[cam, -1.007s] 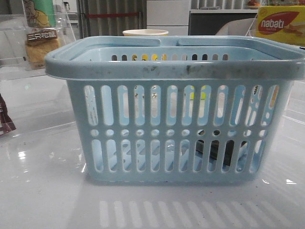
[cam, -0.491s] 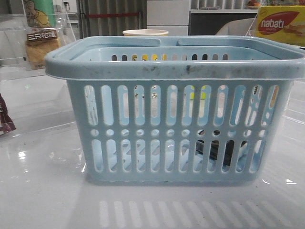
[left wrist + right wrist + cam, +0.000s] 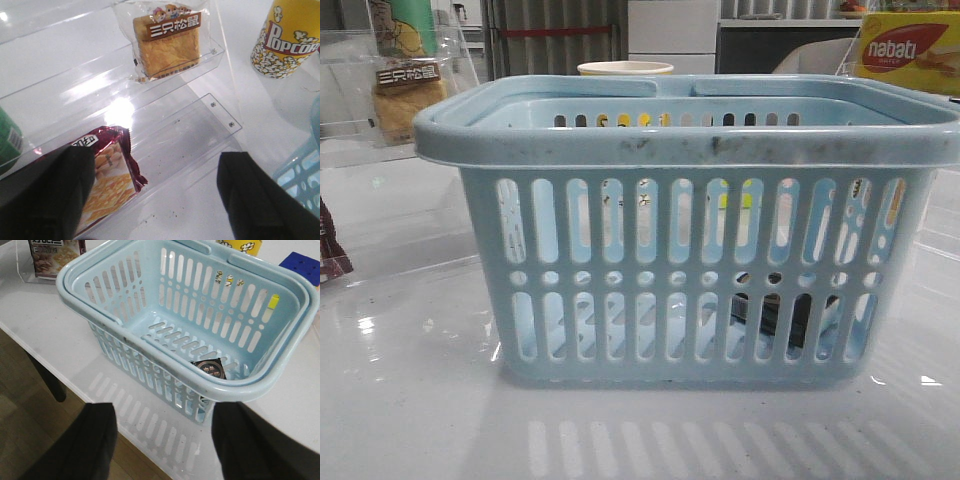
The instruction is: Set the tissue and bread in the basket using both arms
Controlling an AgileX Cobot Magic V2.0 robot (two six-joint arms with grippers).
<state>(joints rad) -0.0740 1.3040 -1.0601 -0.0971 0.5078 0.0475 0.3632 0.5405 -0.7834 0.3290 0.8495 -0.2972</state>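
Task looks abt half done, judging by how things lie now. The tissue (image 3: 212, 368), a small dark pack, lies on the floor of the basket (image 3: 150, 290) near one corner; from the front it shows only as a dark shape behind the lower slots at (image 3: 775, 318); so that item counts as in.

The bread (image 3: 167, 43) is not in the basket yet; it sits in its clear wrapper w/ the brown label on an upper step of the clear acrylic shelf (image 3: 210, 115); in the front view it's at far left behind the basket rim (image 3: 408, 95), well apart from the basket opening.

Left gripper (image 3: 156, 197) hovers over the shelf w/ fingers spread wide, nothing btwn them; a red snack pack (image 3: 107, 180) lies on the lower step just beside one finger, partly under it; the bread is further up the shelf, not touched. A popcorn cup (image 3: 285, 42) stands on the table beside the shelf.

Right gripper (image 3: 162, 440) is also spread, empty, near the table edge and outside the basket on the tissue's side; its part seems finished.

What's left, as I read it: left arm has to reach the bread, pinch it, carry it over the rim, drop it in.
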